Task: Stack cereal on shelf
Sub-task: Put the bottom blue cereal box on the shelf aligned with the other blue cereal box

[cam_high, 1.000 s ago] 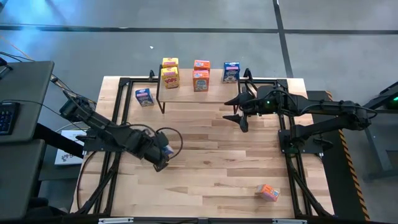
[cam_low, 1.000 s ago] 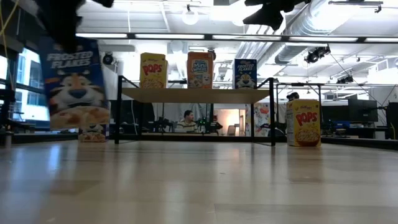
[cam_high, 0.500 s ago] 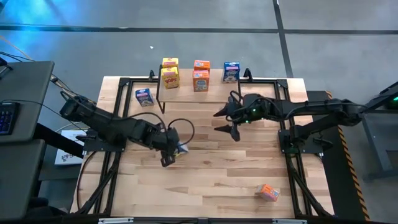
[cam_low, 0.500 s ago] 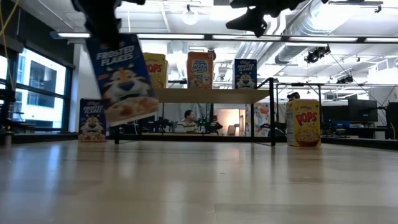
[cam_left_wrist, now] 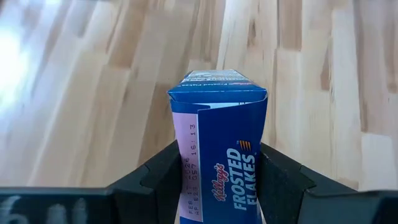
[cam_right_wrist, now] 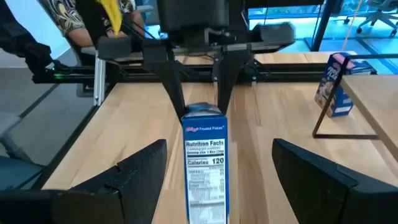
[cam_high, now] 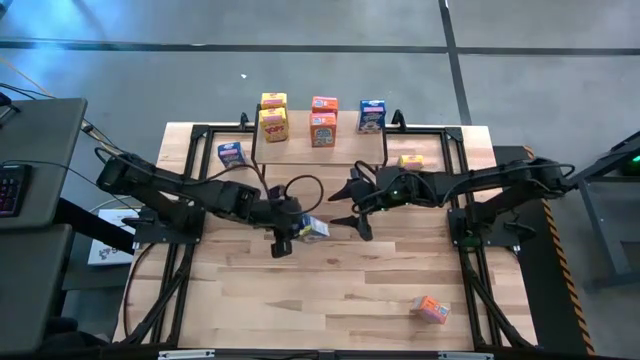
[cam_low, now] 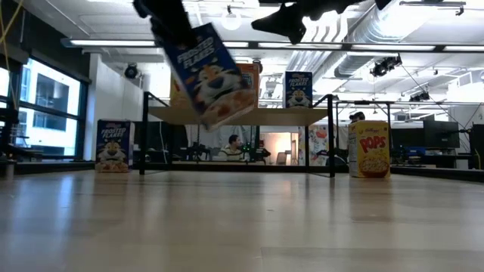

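A blue Frosted Flakes cereal box [cam_high: 313, 228] hangs over the middle of the table with my left gripper [cam_high: 298, 231] shut on it. In the low view the box [cam_low: 213, 74] is tilted. My right gripper [cam_high: 348, 207] is open just to its right. Its fingers [cam_right_wrist: 134, 177] stand on either side of the box's nutrition panel [cam_right_wrist: 205, 165], apart from it. The shelf [cam_high: 320, 152] at the far edge carries yellow [cam_high: 273, 124], orange [cam_high: 322, 129] and blue [cam_high: 371, 116] cereal boxes standing upright. My left gripper pinches the box between its two fingers [cam_left_wrist: 163, 182], which lie on its two broad faces with a narrow side [cam_left_wrist: 239, 180] between them. It has the box by its upper end [cam_low: 181, 45], slanting down from the table's left. The box hangs tilted, clear of the table.
A blue box [cam_high: 232, 155] stands on the table left of the shelf. A yellow box [cam_high: 410, 160] stands to the shelf's right and an orange box [cam_high: 432, 308] lies near the front right corner. Black frame rails [cam_high: 190, 180] run along the table's sides.
My left gripper has carried the blue box from the table's left toward its middle, rising a little and rolling, so the box now hangs more tilted. My right gripper, still open, has come down toward the table's left and now faces the box.
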Robot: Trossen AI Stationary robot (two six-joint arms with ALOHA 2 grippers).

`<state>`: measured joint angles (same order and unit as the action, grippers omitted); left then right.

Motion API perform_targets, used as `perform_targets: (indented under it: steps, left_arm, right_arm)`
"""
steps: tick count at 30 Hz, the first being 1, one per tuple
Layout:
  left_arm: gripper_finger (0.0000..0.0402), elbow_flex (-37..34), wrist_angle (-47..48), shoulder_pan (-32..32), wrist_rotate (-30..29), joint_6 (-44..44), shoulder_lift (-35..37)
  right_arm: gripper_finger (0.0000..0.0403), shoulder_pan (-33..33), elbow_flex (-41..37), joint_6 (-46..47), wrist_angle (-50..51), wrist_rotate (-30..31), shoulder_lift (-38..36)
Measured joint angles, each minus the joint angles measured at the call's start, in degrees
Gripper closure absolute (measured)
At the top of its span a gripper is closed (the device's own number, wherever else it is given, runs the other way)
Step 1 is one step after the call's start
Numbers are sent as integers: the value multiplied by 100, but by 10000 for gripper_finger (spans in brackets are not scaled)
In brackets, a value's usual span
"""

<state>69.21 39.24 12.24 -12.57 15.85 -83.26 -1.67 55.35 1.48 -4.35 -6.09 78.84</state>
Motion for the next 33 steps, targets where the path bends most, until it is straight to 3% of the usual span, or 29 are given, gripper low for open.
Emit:
perform_targets:
  steps: [8, 18, 33]
  left_arm:
    - [239, 0, -764, -29, 3, -643, 0]
    - [239, 0, -990, -144, -1, -701, -2]
    - [239, 0, -1395, -259, -3, -858, -2]
  right_arm:
    - [119, 0, 0, 96, -394, -63, 343]
    - [119, 0, 2, 306, -408, -393, 368]
    - [119, -26, 2, 306, -225, -63, 368]
